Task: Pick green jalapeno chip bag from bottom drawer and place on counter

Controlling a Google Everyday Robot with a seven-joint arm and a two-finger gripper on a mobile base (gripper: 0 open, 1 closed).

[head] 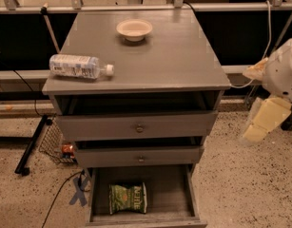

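Camera view shows the bag [128, 198] lying flat in the open bottom drawer [167, 194], well below the desk [169, 56], while the claw [262, 124] hangs off to the right, its grip impossible to tell.

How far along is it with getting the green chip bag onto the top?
Barely begun. The bottom drawer stands open. The claw hangs right of the cabinet, far from the green chip bag, which lies in that drawer. Grabbing it and setting it on the counter remain.
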